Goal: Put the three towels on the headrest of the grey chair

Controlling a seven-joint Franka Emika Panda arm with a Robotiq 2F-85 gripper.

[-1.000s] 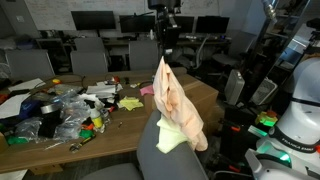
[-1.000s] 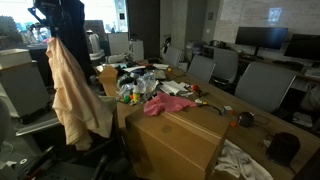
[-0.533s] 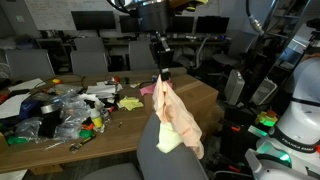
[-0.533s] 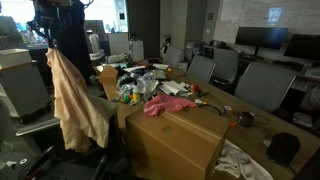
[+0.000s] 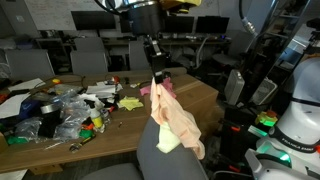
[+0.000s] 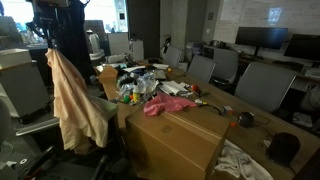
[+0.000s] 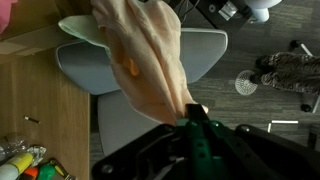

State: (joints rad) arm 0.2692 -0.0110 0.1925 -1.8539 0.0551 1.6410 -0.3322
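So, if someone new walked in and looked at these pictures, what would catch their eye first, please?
First, the peach-orange towel, hanging in long folds from the shut gripper just above the grey chair, where a pale yellow towel already lies on the top edge. Next, the wooden table behind, heaped with clutter, with the pink towel lying crumpled on a cardboard box.

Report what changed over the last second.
The hand, gripping the peach-orange towel, came down, lowering it toward the grey chair's headrest. Its grip stayed shut; the pale yellow towel stayed on the headrest, the pink towel on the cardboard box.
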